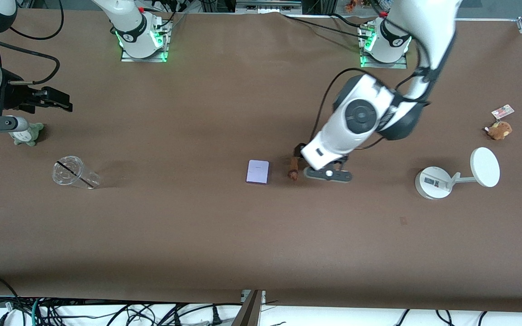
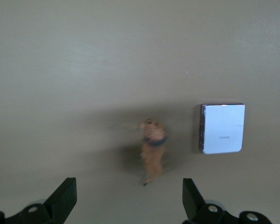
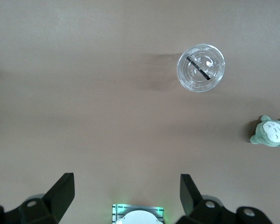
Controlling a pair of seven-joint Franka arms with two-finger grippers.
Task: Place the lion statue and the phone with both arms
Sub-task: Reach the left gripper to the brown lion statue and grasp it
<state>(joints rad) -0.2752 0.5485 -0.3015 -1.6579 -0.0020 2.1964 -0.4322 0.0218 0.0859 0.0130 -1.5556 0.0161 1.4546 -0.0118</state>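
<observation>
Brown cloth covers the whole table [image 1: 188,235] you are working at, with loose cables along the edge nearest the front camera.

Your left gripper [image 2: 129,199] hangs low over the middle of the table, fingers [image 2: 65,196] spread wide and clamping nothing. In the left wrist view the lion statue [image 2: 151,150] lies on the cloth just ahead of the fingertips, roughly centred between the two fingers but touching neither, its thin tail end pointing back toward the gap. From the front you see the lion statue [image 1: 293,168] peeking out beside the gripper's body. The phone [image 2: 222,128] lies flat, just beside the lion on the side toward the right arm's end of the table, ahead of one fingertip and clear of it; the two objects do not touch.

Your right gripper [image 3: 127,195] waits in the air over the right arm's end of the table, fingers [image 3: 61,192] released and wide apart, grasping nothing. Well ahead of those fingertips, on the cloth, you can see a clear plastic cup [image 3: 201,68] with a dark straw inside, and a grey-green plush [image 3: 270,132] apart from it.

Toward the left arm's end stand a white round-based stand [image 1: 435,182] with a disc, and a brown plush toy [image 1: 499,130] with a card tag farther from the front camera.
</observation>
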